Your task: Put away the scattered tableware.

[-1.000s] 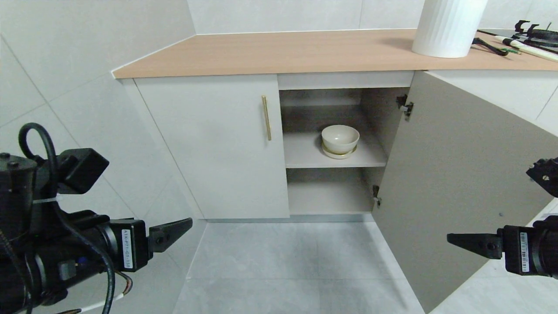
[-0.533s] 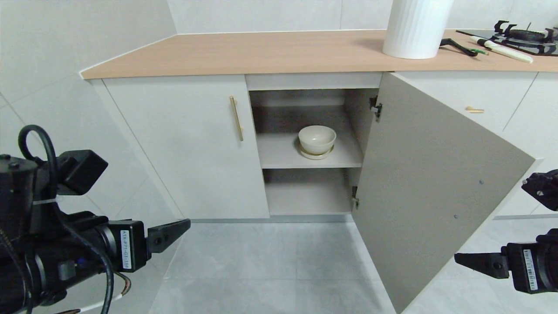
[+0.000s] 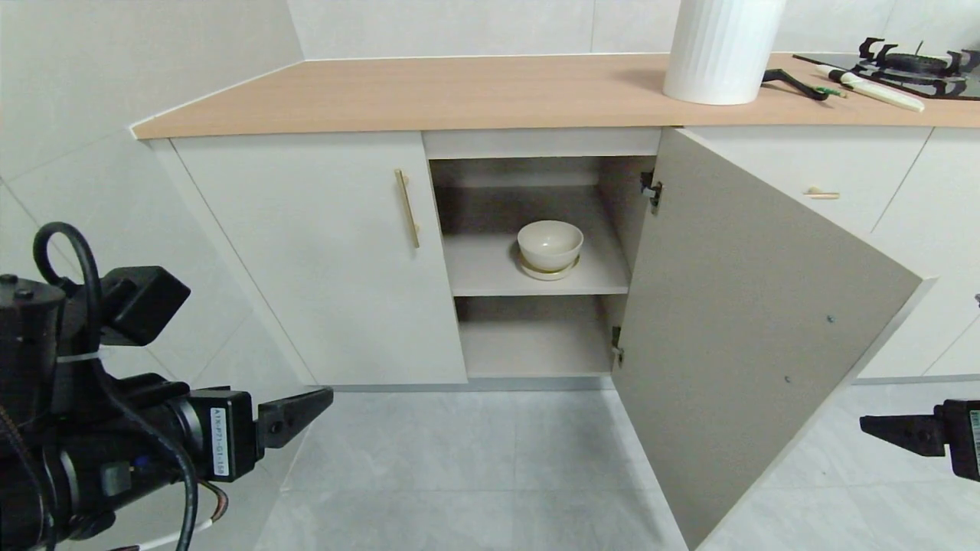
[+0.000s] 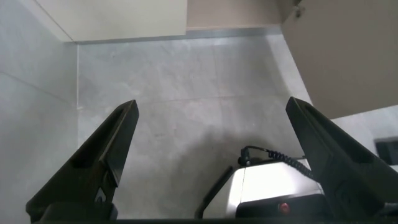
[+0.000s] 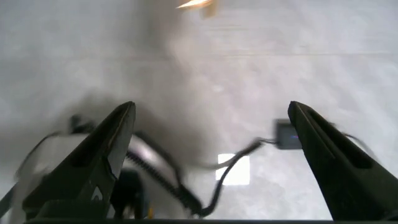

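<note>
The bowl (image 3: 550, 243) sits on a small plate (image 3: 548, 269) on the upper shelf (image 3: 490, 268) of the open cabinet, just above the centre of the head view. The lower shelf (image 3: 528, 348) lies beneath it. The cabinet's right door (image 3: 750, 321) stands swung out toward 4 o'clock, and the left door (image 3: 321, 252), with its slim gold handle (image 3: 407, 208), is closed at 10 o'clock from the bowl.

The left claw (image 3: 310, 404) hangs over the tiled floor (image 3: 475, 467) at 8 o'clock, well apart from the cabinet. It is released, its fingers (image 4: 112, 155) spread wide with nothing between them. The right claw (image 3: 892, 430) is at 4 o'clock, past the open door's outer edge, also released and holding nothing, its fingers (image 5: 106, 155) wide apart above the floor.

On the wooden counter (image 3: 459, 92), at 1 o'clock, stands a white ribbed container (image 3: 723, 50). Just beside it lie a black-handled tool (image 3: 792, 80) and a pale-handled utensil (image 3: 873, 86), near the stove burner (image 3: 915, 61) at 2 o'clock.
</note>
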Available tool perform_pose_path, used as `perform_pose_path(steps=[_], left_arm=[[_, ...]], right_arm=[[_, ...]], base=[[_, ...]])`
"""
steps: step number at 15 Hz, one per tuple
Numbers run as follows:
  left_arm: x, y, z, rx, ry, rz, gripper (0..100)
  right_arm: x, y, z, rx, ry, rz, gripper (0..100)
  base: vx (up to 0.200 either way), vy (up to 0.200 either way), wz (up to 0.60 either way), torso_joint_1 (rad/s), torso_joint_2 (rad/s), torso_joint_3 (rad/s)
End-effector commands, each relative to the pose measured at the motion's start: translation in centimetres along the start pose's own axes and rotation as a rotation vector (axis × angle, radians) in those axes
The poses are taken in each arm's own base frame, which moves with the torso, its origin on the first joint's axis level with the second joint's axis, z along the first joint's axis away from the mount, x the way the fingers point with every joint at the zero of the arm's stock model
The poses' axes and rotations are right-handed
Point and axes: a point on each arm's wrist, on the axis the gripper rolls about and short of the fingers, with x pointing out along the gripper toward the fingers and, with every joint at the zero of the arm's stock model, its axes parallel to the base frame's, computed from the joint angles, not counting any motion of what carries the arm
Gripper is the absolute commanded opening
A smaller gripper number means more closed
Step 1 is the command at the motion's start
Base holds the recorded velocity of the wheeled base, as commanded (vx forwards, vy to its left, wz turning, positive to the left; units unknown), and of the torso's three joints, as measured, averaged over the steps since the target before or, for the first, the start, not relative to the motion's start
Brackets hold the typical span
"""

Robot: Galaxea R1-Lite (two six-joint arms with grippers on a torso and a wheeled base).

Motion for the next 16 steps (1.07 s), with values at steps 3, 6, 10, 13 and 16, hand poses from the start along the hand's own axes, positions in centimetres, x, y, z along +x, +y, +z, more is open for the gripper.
perform_pose_path(steps=[3, 6, 10, 13, 16], left_arm=[[0.0, 0.0, 0.0, 0.0, 0.001, 0.0, 100], [0.0, 0.0, 0.0, 0.0, 0.001, -0.002, 100], [0.0, 0.0, 0.1, -0.003, -0.003, -0.003, 100], [0.0, 0.0, 0.1, -0.006, -0.005, -0.005, 100], [0.0, -0.1, 0.2, -0.01, -0.01, -0.007, 100]], right_arm=[[0.4, -2.0, 0.8, 0.044, -0.005, -0.123, 100], [1.7, -2.3, 1.3, 0.063, 0.014, -0.186, 100], [5.5, -1.6, 2.5, 0.198, -0.119, -0.161, 100], [6.9, -1.4, 2.6, 0.233, -0.173, -0.148, 100], [7.0, -1.0, 2.6, 0.26, -0.175, -0.128, 100]], base=[[0.0, 0.0, 0.0, 0.0, 0.0, 0.0], [0.0, 0.0, 0.0, 0.0, 0.0, 0.0], [0.0, 0.0, 0.0, 0.0, 0.0, 0.0], [0.0, 0.0, 0.0, 0.0, 0.0, 0.0], [0.0, 0.0, 0.0, 0.0, 0.0, 0.0]])
